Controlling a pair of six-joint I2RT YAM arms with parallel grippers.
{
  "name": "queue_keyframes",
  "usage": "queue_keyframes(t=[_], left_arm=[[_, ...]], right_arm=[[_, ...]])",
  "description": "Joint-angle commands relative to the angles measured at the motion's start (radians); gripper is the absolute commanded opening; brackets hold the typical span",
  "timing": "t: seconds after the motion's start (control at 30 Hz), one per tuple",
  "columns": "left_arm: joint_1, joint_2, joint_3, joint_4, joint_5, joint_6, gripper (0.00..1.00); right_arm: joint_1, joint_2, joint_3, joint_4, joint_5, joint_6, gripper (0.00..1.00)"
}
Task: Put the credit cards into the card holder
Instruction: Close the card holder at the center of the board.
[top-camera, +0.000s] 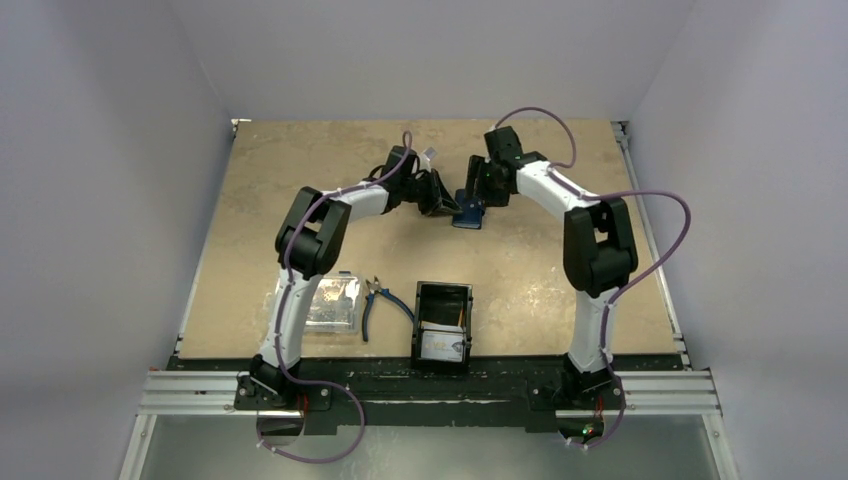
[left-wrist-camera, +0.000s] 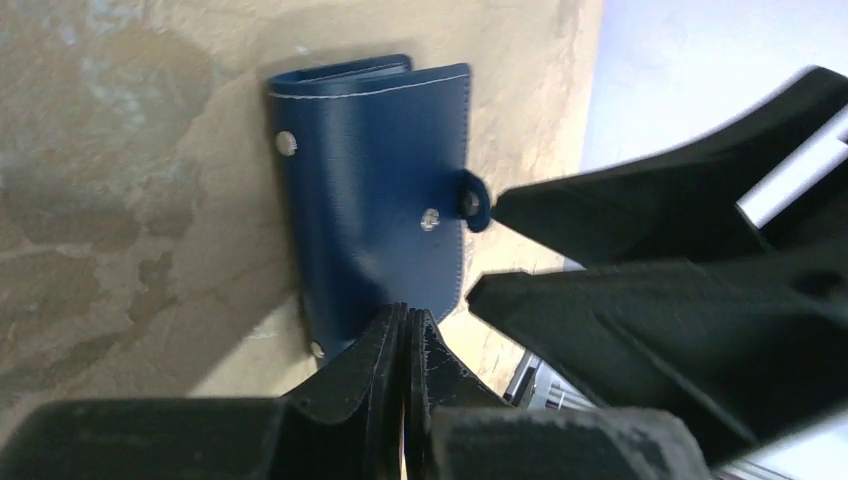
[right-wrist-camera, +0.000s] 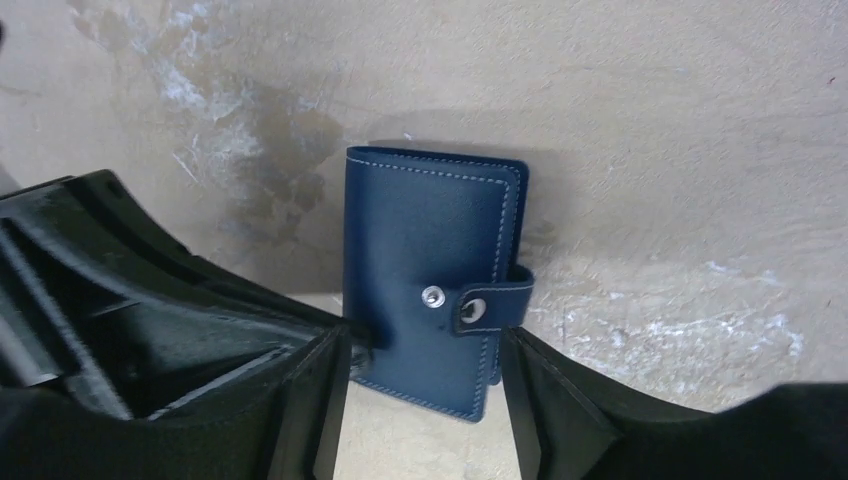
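The card holder (right-wrist-camera: 425, 235), a navy wallet folded shut, sits far out on the table (top-camera: 468, 212); its strap end lies beside a bare snap stud. My left gripper (left-wrist-camera: 410, 322) pinches the wallet's near edge. My right gripper (right-wrist-camera: 422, 340) is open. Its fingers (right-wrist-camera: 320, 400) straddle the wallet's lower end with slim gaps. In the top view, the left gripper (top-camera: 445, 205) and the right gripper (top-camera: 480, 195) meet at the wallet. A pale credit card (top-camera: 443, 346) lies in the black tray (top-camera: 441, 293).
A clear plastic box (top-camera: 330, 300) and blue-handled pliers (top-camera: 380, 300) lie near the left arm's base. The black tray stands between the two arm bases. Pale walls close in the table on three sides.
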Motion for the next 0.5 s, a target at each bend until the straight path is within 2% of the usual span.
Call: queue_keyframes(t=[0.0, 0.27, 0.47], left_arm=[[-0.021, 0.028, 0.055, -0.01, -0.005, 0.018, 0.0], [-0.033, 0.055, 0.084, -0.107, -0.063, 0.062, 0.0], [-0.033, 0.053, 0.097, -0.149, -0.098, 0.09, 0.0]], right_arm=[[0.04, -0.016, 0.091, -0.051, 0.188, 0.022, 0.6], [0.07, 0.007, 0.12, -0.104, 0.288, -0.007, 0.42], [0.073, 0.019, 0.127, -0.118, 0.294, -0.028, 0.41]])
